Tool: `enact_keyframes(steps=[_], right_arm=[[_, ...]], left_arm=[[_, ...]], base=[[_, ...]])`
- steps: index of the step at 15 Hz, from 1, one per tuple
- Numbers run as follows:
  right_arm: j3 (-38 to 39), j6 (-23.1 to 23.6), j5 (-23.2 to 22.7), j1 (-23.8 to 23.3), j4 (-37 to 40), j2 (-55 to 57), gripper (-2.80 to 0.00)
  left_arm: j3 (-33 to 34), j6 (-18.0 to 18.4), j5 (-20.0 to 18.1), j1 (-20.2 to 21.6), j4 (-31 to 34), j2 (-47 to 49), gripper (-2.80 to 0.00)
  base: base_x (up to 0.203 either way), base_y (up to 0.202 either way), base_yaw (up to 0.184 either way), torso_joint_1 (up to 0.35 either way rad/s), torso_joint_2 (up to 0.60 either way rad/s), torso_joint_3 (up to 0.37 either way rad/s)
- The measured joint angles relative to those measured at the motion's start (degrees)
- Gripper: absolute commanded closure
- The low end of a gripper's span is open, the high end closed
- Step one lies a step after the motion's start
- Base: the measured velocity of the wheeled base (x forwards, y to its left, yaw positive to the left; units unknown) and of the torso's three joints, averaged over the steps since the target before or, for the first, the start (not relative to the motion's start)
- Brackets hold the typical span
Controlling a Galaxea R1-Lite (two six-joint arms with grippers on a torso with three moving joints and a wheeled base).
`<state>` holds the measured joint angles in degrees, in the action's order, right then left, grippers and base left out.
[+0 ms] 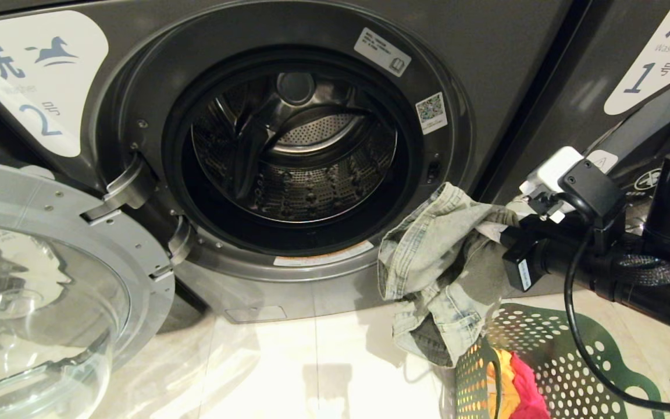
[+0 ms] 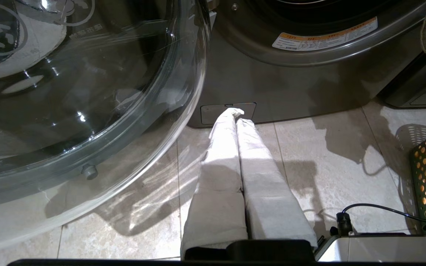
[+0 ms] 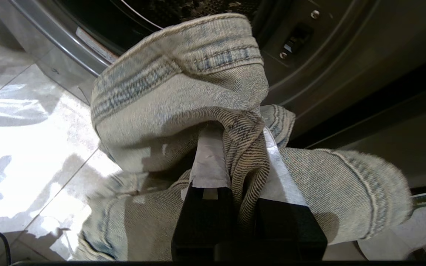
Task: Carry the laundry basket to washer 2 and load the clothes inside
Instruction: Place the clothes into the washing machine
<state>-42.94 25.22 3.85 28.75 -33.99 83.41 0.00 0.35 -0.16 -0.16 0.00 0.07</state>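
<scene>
Progress check, read left to right across the head view. Washer 2 (image 1: 486, 52) has its glass door (image 1: 50, 291) swung fully open to the left, hinge side clear of the opening. Drum (image 1: 294, 157) behind it shows bare perforated steel; no garment visible inside, so by my reading nothing is loaded yet.

Left gripper (image 2: 239, 112) hangs low over the floor tiles (image 2: 327, 166) in front of the washer's base panel, cloth-covered fingers pressed together with nothing between them; arm looks parked.

Denim piece (image 1: 439, 262) hangs in the air just right of and below the door opening, beside the lower right of the chrome rim, not yet past it. Right gripper (image 3: 240, 147) is pinched on a fold of that denim, jaws nearly together with only the fabric between them; the rest of the garment drapes down loose.

Laundry basket (image 1: 556, 361) stands on the floor below the right arm, near the washer front, so the carrying step appears done. Yellow-orange cloth (image 1: 501, 378) and red-pink cloth (image 1: 527, 396) sit inside it, touching each other.

Judgement: basket delivered, door open, first garment lifted. Left to do: get the denim into the drum, then the two coloured cloths
</scene>
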Motion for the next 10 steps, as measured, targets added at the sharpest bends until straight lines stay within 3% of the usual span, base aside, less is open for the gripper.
enact_keyframes(steps=[6,10], right_arm=[[-0.2,2.65,-3.67,3.45,-0.32,1.34,0.0],[-0.74,2.7,-3.55,7.07,-0.35,2.33,0.0]], left_arm=[[0.0,0.11,-0.01,-0.02,-0.02,0.0,0.0],[0.0,0.09,0.0,-0.06,0.0,0.0,0.0]], base=[[0.0,0.0,0.0,0.0,0.0,0.0],[0.0,-0.005,0.149,0.004,0.0,0.004]])
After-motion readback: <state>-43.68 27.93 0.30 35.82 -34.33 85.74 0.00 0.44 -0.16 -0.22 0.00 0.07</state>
